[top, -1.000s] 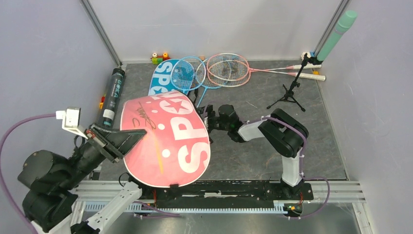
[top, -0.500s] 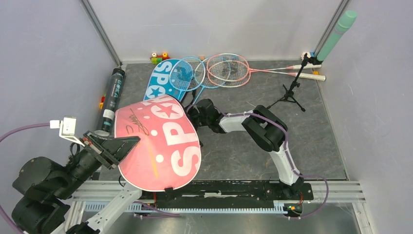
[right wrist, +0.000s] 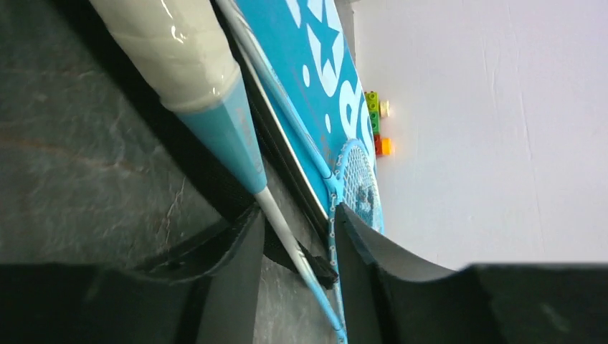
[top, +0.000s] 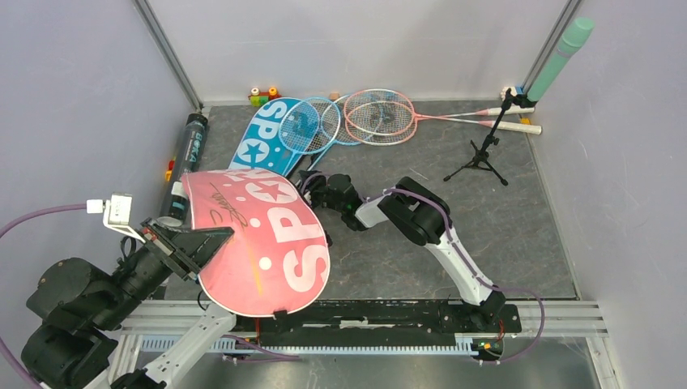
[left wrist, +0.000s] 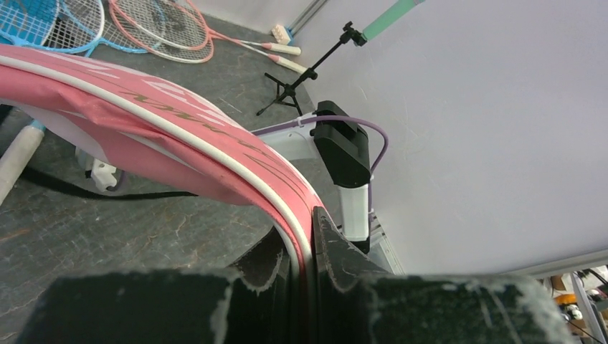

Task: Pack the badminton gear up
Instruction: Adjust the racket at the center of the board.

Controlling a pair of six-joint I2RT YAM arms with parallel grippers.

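My left gripper [top: 212,239] [left wrist: 301,229] is shut on the white-piped rim of the pink "SPORT" racket bag [top: 259,235] [left wrist: 143,115], holding it lifted and tilted over the near left floor. Behind it lies the blue racket bag [top: 263,138] [right wrist: 301,64], with two blue rackets [top: 308,126] overlapping two pink rackets [top: 381,113]. My right gripper [top: 312,188] [right wrist: 297,229] is low beside the pink bag's far edge. Its jaws stand apart around a blue racket's thin shaft [right wrist: 283,226], below the white handle [right wrist: 172,43]. A dark tube [top: 188,158] lies at the left wall.
A small black tripod [top: 482,154] stands at the back right, near the pink rackets' white handles [top: 518,126]. A green cylinder [top: 559,61] leans in the back right corner. Coloured toy blocks [top: 263,96] [right wrist: 374,122] sit by the back wall.
My right arm has reached left to the blue racket's shaft and its jaws have narrowed around it. The left gripper has drawn the pink bag a little leftward, uncovering more of the blue bag.
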